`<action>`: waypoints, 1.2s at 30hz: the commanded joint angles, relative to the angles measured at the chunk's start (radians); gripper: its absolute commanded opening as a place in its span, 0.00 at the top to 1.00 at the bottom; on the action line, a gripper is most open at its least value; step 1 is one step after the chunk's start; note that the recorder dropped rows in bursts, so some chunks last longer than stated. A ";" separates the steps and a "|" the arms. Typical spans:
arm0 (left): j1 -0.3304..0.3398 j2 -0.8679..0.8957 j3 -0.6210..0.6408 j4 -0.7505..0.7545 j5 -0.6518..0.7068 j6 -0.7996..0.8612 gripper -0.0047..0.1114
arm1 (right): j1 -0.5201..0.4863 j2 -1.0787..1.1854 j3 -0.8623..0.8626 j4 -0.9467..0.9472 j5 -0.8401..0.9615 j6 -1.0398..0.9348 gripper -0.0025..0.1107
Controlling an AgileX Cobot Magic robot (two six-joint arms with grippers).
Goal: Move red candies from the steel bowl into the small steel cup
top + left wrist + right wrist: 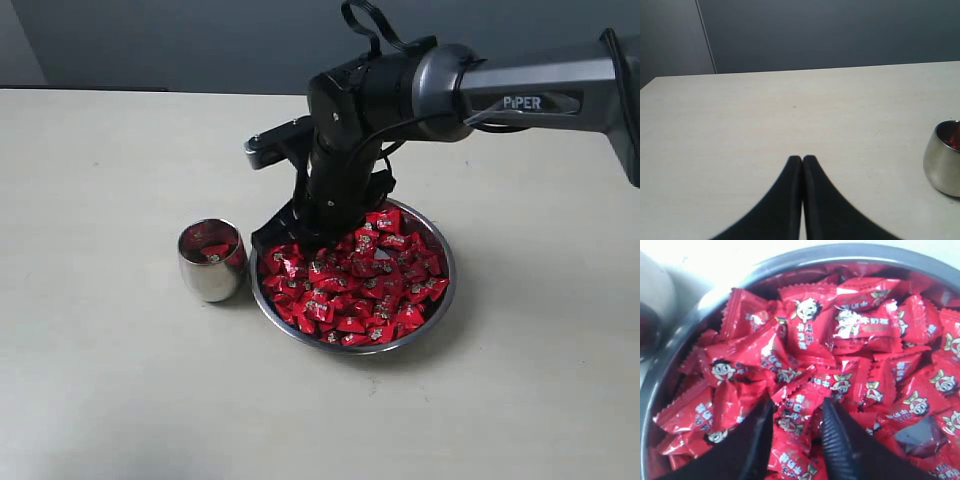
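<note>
The steel bowl (441, 298) holds a heap of red candies (365, 285). To its left stands the small steel cup (212, 265), with some red candy (216, 250) inside; the left wrist view shows the cup (943, 162) at its edge. My right gripper (300, 236) points down into the bowl's left side. In the right wrist view its jaws (799, 404) stand open, their tips just above the candies (805, 325) on either side of one wrapped candy (796, 416). My left gripper (802, 159) is shut on nothing above bare table, away from the cup.
The pale table (110, 170) runs all round the bowl and cup. The right arm (520, 90) reaches in from the upper right above the bowl. A dark wall (830, 30) lies behind the table's far edge.
</note>
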 commanded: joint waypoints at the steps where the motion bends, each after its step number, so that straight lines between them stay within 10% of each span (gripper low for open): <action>1: 0.001 -0.004 0.004 -0.003 -0.002 -0.002 0.96 | -0.002 -0.004 -0.007 0.001 -0.021 0.002 0.69; 36: 0.001 -0.004 0.004 -0.003 -0.002 -0.002 0.96 | -0.002 0.087 -0.007 0.016 0.009 0.008 0.69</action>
